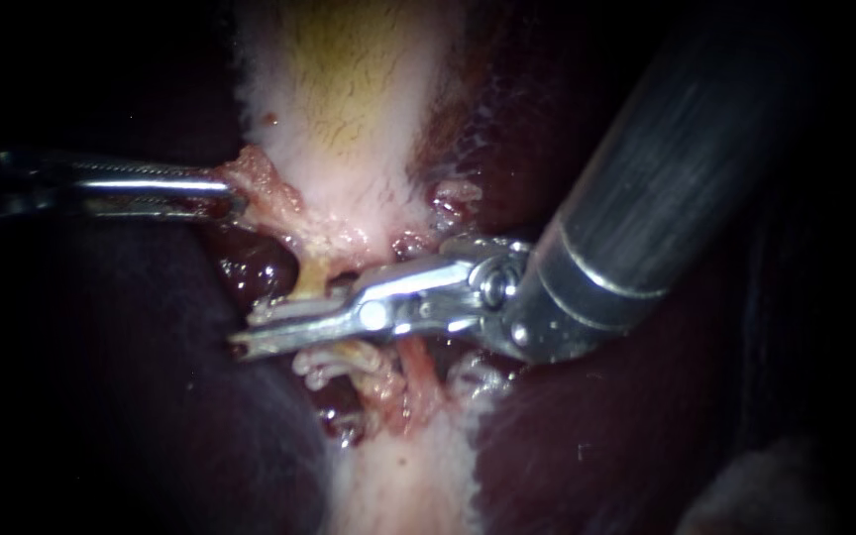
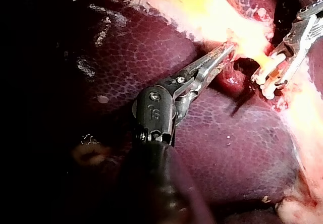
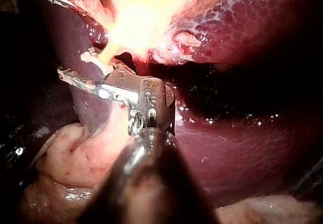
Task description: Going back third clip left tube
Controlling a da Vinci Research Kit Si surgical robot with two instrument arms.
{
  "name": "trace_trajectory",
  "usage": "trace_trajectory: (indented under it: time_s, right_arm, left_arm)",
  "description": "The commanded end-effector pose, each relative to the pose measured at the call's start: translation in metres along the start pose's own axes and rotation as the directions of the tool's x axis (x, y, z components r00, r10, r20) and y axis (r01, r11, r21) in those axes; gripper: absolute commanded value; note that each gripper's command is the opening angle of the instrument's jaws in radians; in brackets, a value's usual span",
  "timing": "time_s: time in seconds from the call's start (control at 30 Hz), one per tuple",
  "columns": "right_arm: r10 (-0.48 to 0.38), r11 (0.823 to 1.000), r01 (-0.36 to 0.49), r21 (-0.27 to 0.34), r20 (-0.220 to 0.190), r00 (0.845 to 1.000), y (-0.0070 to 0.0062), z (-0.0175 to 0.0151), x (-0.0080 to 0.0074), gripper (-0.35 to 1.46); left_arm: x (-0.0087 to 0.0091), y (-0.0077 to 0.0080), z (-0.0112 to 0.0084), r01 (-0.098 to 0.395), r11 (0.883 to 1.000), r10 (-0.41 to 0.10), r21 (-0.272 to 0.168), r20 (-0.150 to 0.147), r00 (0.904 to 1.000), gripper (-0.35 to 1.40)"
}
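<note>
The right instrument's silver tool (image 1: 247, 333) is lying across the pale yellowish left tube (image 1: 313, 279), jaws spread, with the tube entering from 12 o'clock. White clips (image 1: 334, 367) are sitting just at its 6 o'clock. The left instrument's tool (image 1: 233, 198) is pinching ragged pink tissue (image 1: 265, 178) at 10 o'clock.

The right instrument (image 1: 246, 343) has shiny silver metal jaws and a smooth dark shaft. The left instrument (image 1: 234, 198) shines silver too. Around the right instrument, the liver (image 1: 596, 436) is wet and glossy, the gallbladder (image 1: 349, 89) pale and fuzzy, and the clips (image 2: 269, 90) smooth white plastic.
</note>
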Motion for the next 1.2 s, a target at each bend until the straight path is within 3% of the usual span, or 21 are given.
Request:
trace_trajectory:
  time_s: [0.03, 0.13, 0.3, 0.5, 0.77, 1.03, 1.2]
  right_arm:
    - [-0.028, 1.0, 0.028, -0.012, 0.001, 1.0, 0.0004, -0.0001, 0.0, 0.49]
    - [-0.11, 0.992, 0.11, -0.06, 0.012, 0.994, 0.0015, -0.0005, 0.0002, 0.5]
    - [-0.243, 0.965, 0.247, -0.089, 0.056, 0.968, 0.003, -0.0016, 0.0003, 0.5]
    - [-0.326, 0.937, 0.334, -0.104, 0.085, 0.941, 0.004, -0.003, 0.0001, 0.5]
    - [-0.402, 0.906, 0.411, -0.1, 0.094, 0.911, 0.0037, -0.0054, -0.0006, 0.5]
    - [-0.435, 0.891, 0.444, -0.091, 0.103, 0.894, 0.0031, -0.0079, -0.0014, 0.5]
    - [-0.493, 0.861, 0.502, -0.077, 0.108, 0.863, 0.0021, -0.011, -0.0021, 0.5]
  left_arm:
    - [0.0, 0.0, 0.0, 0.0, 1.0, 0.0, 0.0, 0.0, 1.0, -0.35]
    - [0.0, 0.0, 0.0, 0.0, 1.0, 0.0, 0.0, 0.0, 1.0, -0.35]
    - [0.0, 0.0, 0.0, 0.0, 1.0, 0.0, 0.0, 0.0, 1.0, -0.35]
    - [0.0, 0.0, 0.0, 0.0, 1.0, 0.0, 0.0, 0.0, 1.0, -0.35]
    - [0.0, 0.0, 0.0, 0.0, 1.0, 0.0, 0.0, 0.0, 1.0, -0.35]
    - [0.0, -0.0001, -0.0001, 0.0, 1.0, 0.0, -0.001, 0.0, 1.0, -0.35]
    - [-0.0001, -0.0001, -0.0003, -0.001, 1.0, 0.001, -0.002, 0.0, 1.0, -0.35]
